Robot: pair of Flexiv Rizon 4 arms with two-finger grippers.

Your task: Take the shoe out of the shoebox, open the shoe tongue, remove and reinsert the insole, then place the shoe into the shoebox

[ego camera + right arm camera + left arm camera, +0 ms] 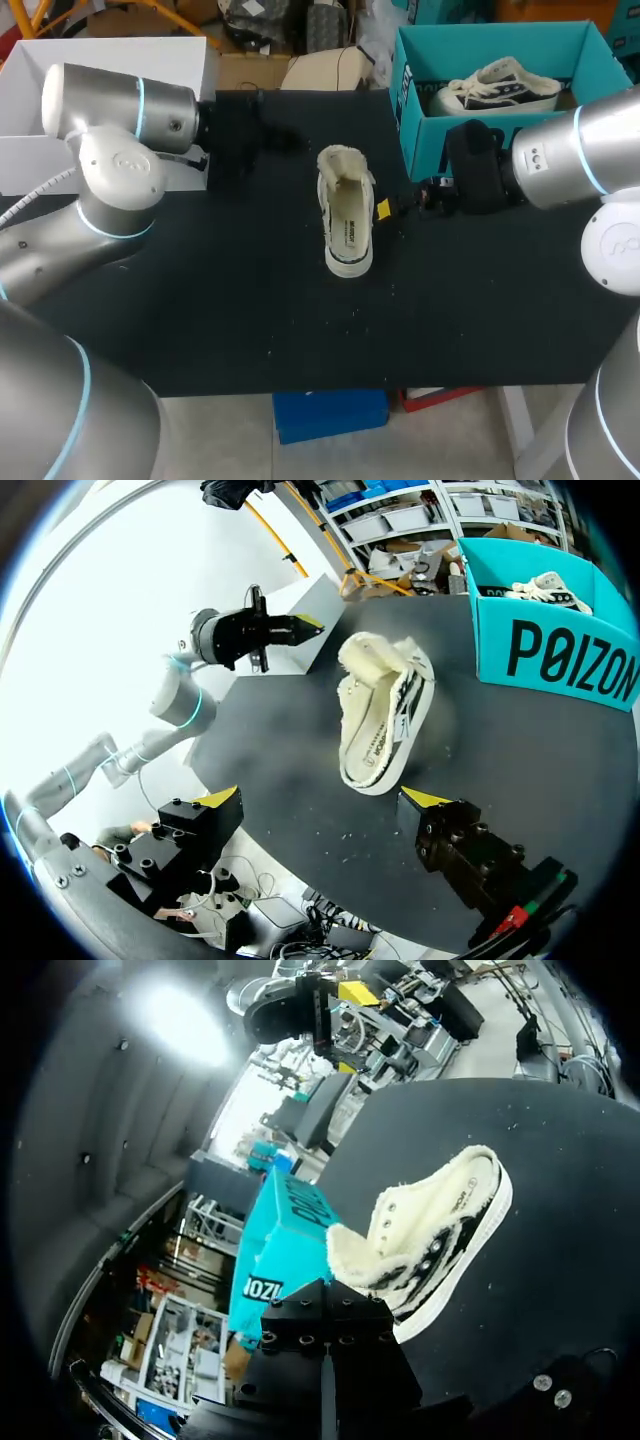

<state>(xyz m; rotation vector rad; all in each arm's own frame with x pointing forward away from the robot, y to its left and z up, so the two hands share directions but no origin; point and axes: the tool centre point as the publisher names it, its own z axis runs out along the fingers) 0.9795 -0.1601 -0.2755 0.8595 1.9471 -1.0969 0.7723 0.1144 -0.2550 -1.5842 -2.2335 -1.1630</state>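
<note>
As the shoe (347, 215) is lying opened, I am holding the right gripper (325, 798) wide beside it, presumably for the insole (350, 228); left gripper (303, 628) pinched, empty.

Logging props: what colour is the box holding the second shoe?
The box is teal, clearest in the head view.

Even overhead light, glare patch in left wrist view, pale shoe (347, 225) bright against black table (250, 300)

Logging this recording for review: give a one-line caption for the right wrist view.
Open right gripper faces a cream shoe on the black table, teal shoebox nearby.
</note>
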